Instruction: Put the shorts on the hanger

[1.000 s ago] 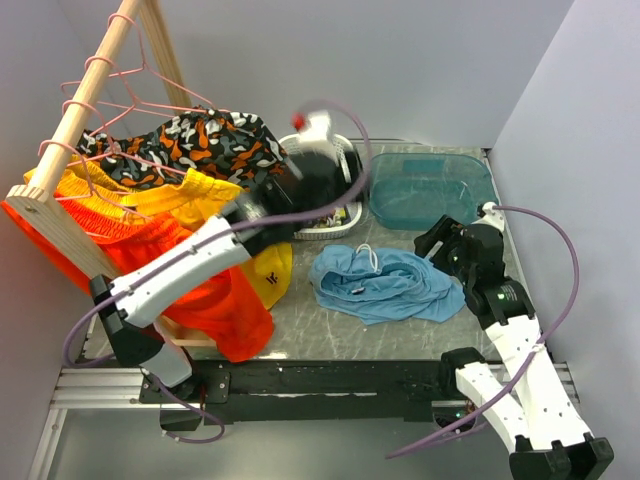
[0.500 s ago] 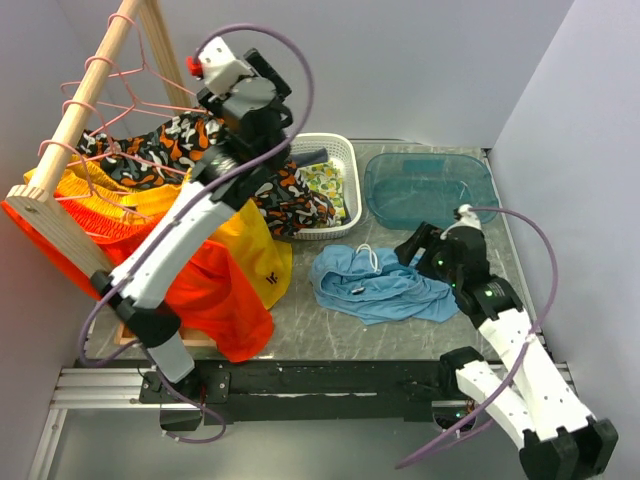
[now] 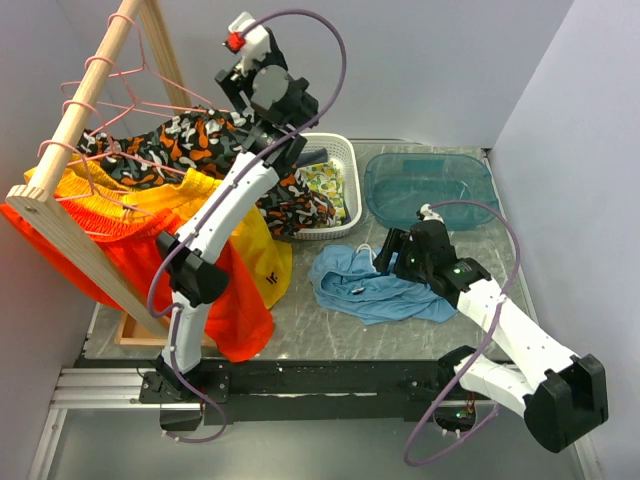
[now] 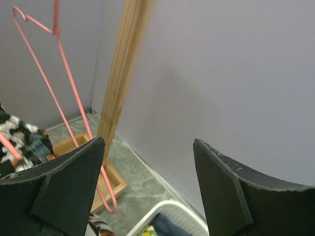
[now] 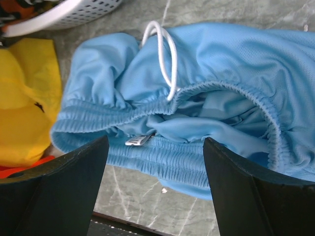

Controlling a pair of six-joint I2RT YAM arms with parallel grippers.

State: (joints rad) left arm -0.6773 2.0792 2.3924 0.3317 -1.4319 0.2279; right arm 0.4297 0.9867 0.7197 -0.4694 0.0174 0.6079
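Shorts [image 5: 197, 113] are lying in a crumpled heap on the worktop [image 3: 330, 335], centre-right of the overhead view. They sit just below the white basket [image 3: 345, 215] and the blue tub [image 3: 430, 190]. The right jaws hang wide open right over the waistband, gripping nothing. The left jaws are way up at the top of the frame, also spread open and empty, beside the wooden rack [image 3: 90, 100]. A pink hanger [image 4: 68, 69] shows just past them in the wrist view.

Stuff I'd worry about from here:

- The waistband is bunched and folded over itself. If the right jaws close where they are, I reckon they pinch both layers, or just the white drawstring [image 5: 165, 49]. Then the shorts come up as a lump that won't open over the bar.
- The hanger wire is thin, and those jaws are fat and wide apart. It'd be easy to nudge it sideways instead of catching it, or to set it swinging.
- There's more than one pink hanger on that rack, with the patterned shorts [image 3: 200, 140] and yellow shorts [image 3: 250, 250] draped close by. The jaws could snag the wrong wire or drag a neighbour off.
- Slippery fabric could slide straight off a tilted hanger.
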